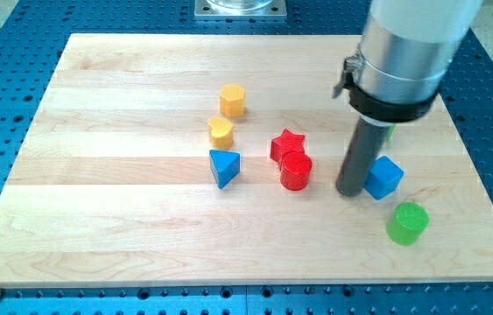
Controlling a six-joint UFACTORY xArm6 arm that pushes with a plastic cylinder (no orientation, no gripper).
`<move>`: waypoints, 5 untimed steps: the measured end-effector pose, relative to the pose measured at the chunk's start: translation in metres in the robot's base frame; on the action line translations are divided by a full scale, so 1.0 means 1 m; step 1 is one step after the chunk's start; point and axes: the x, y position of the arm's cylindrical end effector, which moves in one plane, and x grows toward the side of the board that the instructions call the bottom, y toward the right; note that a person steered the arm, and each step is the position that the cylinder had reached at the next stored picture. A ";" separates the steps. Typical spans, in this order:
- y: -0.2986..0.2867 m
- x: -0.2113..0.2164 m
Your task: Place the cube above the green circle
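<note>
1. The arm carries no gripper, so there is no open or closed state to report. It ends in a dark rod whose tip point(348, 191) rests on the bench point(97, 227).
2. The blue cube point(384, 178) sits at the view's right, touching or just beside the tip on the tip's right side.
3. The green circle point(406, 223) lies just below and slightly right of the cube, near it but apart.
4. Key relation: the cube lies to the right of the tip and already above the circle, offset a little to the left.
5. Judgement: a short push toward the view's right should bring the cube more squarely over the circle. The tip is on the correct side for this.
6. Risk: an off-centre push may rotate the cube or drive it down into the circle.
7. Other blocks lie left of the tip: red star point(287, 144), red cylinder point(296, 171), blue triangle point(224, 166), yellow heart point(221, 132), yellow hexagon point(233, 101). A green block behind the arm is mostly hidden.
</note>
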 end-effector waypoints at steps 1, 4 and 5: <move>0.010 -0.026; -0.003 0.024; -0.085 0.070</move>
